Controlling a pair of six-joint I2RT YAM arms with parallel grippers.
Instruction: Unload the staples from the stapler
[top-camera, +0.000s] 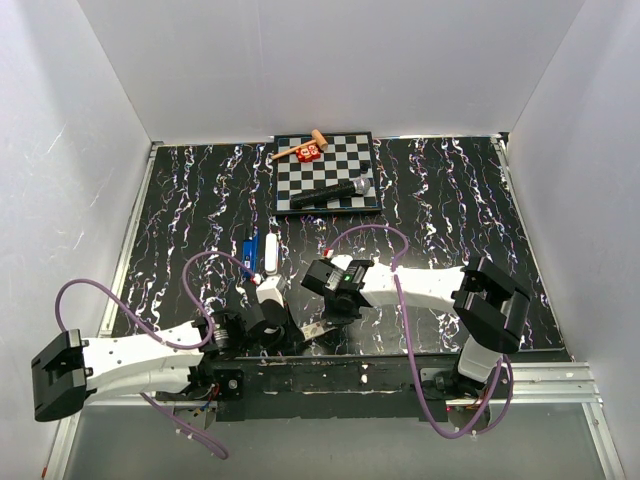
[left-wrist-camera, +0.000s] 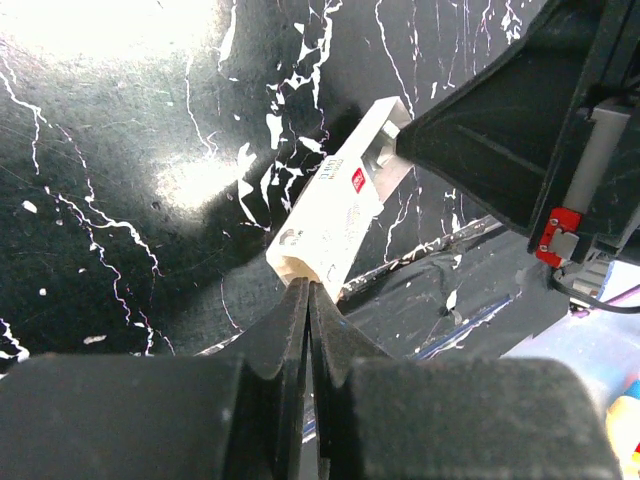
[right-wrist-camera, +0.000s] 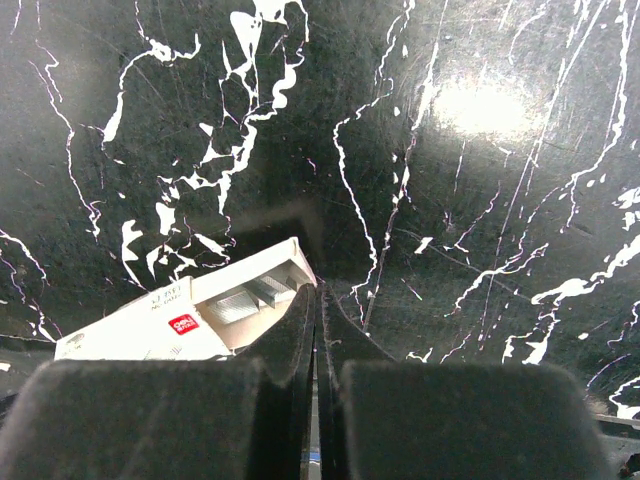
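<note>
Remote session, overhead view: the small bright-blue stapler (top-camera: 249, 250) lies flat on the black, white-veined tabletop (top-camera: 450, 220), a little nearer than the black-and-white checkerboard (top-camera: 328, 172) and to its left. Its long axis runs near to far, with the far end aimed just left of the board's near left corner. I cannot tell which end is the black one. A slim white object (top-camera: 270, 248) lies parallel, just beside it on the checkerboard's side.

Well nearer than the checkerboard, I have both arms at a white cardboard box with a red logo (left-wrist-camera: 330, 215), which has both ends open. The left arm (top-camera: 140, 365) has its elbow thrown far out to the left and its white forearm low, reaching rightward. The left arm's jaws are pressed together, fingertips (left-wrist-camera: 295, 300) at one open end of the box. The right arm (top-camera: 430, 288) has its elbow raised on the right, forearm reaching left and wrist tipped down. The right arm's jaws are likewise together, fingertips (right-wrist-camera: 300, 310) against the other open end.

Neither arm touches the stapler.

On the checkerboard rest a black microphone (top-camera: 333, 192) and a small wooden mallet (top-camera: 300, 148).
</note>
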